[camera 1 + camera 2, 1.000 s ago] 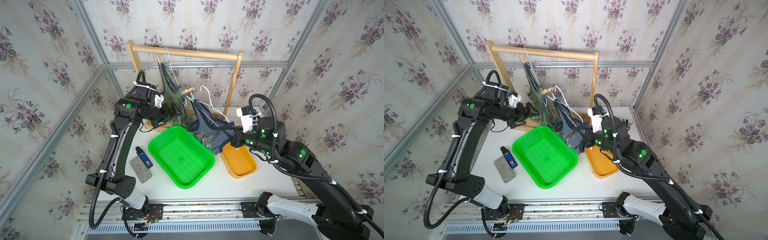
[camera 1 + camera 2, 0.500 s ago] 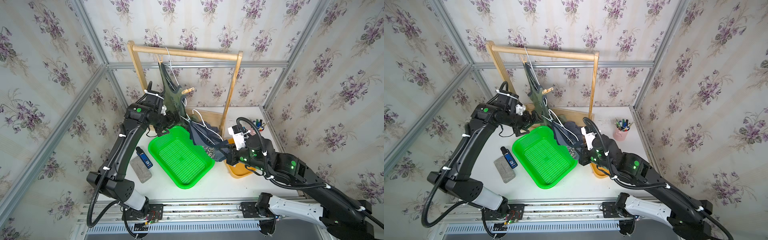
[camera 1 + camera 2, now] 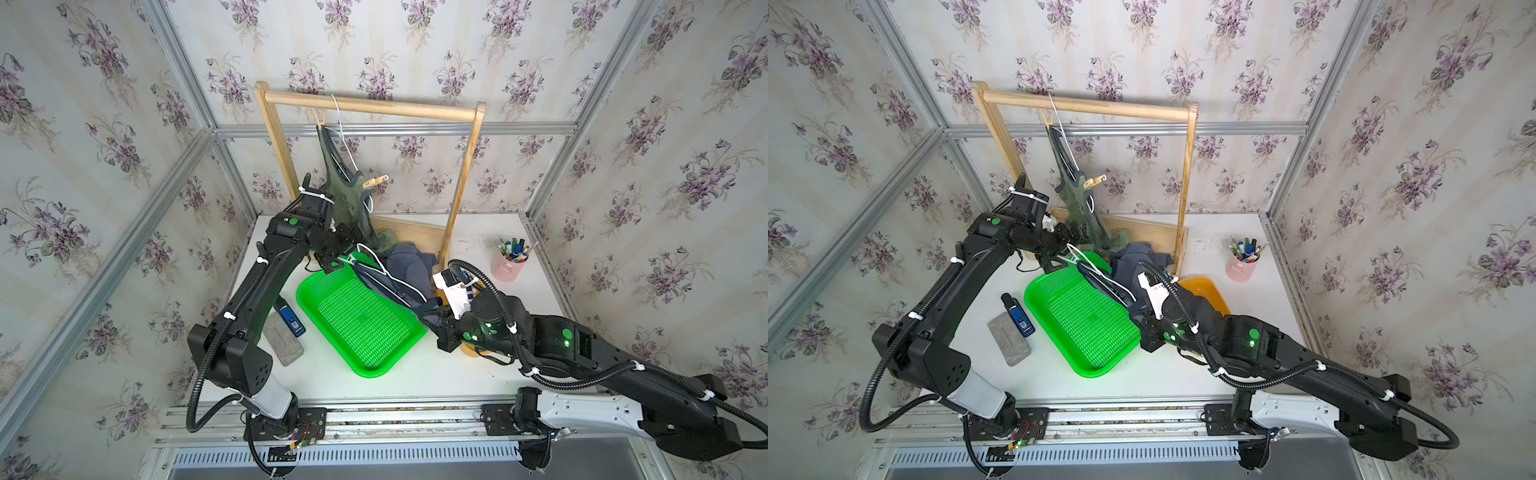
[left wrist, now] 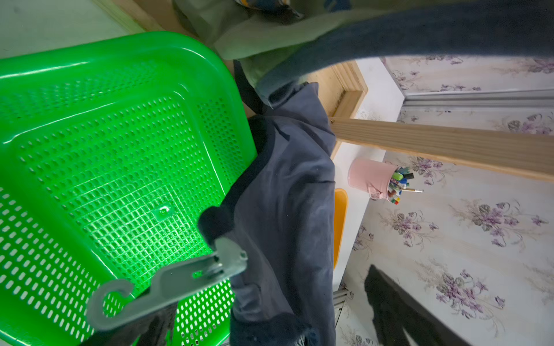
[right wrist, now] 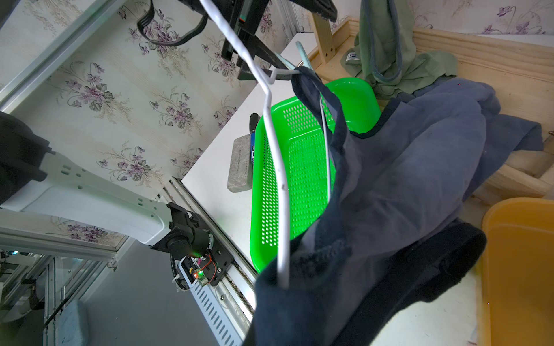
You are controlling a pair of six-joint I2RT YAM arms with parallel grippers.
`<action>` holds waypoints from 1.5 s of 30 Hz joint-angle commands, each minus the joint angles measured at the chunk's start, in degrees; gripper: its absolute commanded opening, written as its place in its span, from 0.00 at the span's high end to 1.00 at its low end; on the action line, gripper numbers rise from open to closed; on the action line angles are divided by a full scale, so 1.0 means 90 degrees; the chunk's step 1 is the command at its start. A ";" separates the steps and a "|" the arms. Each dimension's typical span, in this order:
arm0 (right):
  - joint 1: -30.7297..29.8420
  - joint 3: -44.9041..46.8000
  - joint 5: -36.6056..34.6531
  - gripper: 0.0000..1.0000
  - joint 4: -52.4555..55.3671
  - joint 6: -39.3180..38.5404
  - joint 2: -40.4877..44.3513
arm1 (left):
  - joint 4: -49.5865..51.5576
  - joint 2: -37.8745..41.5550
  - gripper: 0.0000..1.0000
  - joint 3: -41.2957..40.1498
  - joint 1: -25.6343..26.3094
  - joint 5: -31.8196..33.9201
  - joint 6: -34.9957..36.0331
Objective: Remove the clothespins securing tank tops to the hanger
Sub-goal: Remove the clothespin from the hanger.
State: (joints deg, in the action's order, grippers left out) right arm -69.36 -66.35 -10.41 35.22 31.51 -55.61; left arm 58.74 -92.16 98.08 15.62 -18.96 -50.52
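Now grey-green clothespin bites the navy tank top strap at the tip of the white wire hanger, over the green basket. Our left gripper gapes wide beside it; right gripper clamped on the navy tank top's other end. We judge this clothespin light, stiff, springy: pinch its tail. Limp cloth and wire crowd it. Behind, olive tank top hangs with tan clothespin

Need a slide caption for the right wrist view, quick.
Mid-task: navy tank top draped on a white wire hanger over the green basket, olive tank top heaped on the rack base.
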 commanded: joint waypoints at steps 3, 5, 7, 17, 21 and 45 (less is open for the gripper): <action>-0.0134 -0.0140 -0.0392 1.00 -0.0307 0.0156 0.0011 | -0.0062 0.0081 0.18 -0.0326 -0.0319 0.0154 -0.0251; -0.0145 -0.0149 -0.0417 1.00 -0.0276 0.0161 0.0027 | -0.0058 0.0075 0.25 -0.0361 -0.0394 0.0109 -0.0224; -0.0158 -0.0157 -0.0400 1.00 -0.0272 0.0154 0.0036 | -0.0052 0.0025 0.29 -0.0334 -0.0427 0.0052 -0.0188; -0.0290 -0.0239 -0.0372 1.00 -0.0240 0.0117 -0.0140 | -0.0040 -0.0121 0.61 -0.0339 -0.0445 -0.0038 -0.0177; -0.0291 -0.0192 -0.0432 1.00 -0.0167 0.0142 -0.0059 | -0.0039 -0.0124 0.71 -0.0351 -0.0455 -0.0037 -0.0178; -0.0296 0.0437 -0.1213 1.00 0.1053 0.0974 0.1071 | 0.0617 -0.0219 0.92 0.0540 -0.0463 0.0007 0.0521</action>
State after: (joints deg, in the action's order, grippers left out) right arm -71.94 -62.63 -18.81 43.38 37.69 -46.59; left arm 62.35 -93.84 102.00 11.55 -19.40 -47.42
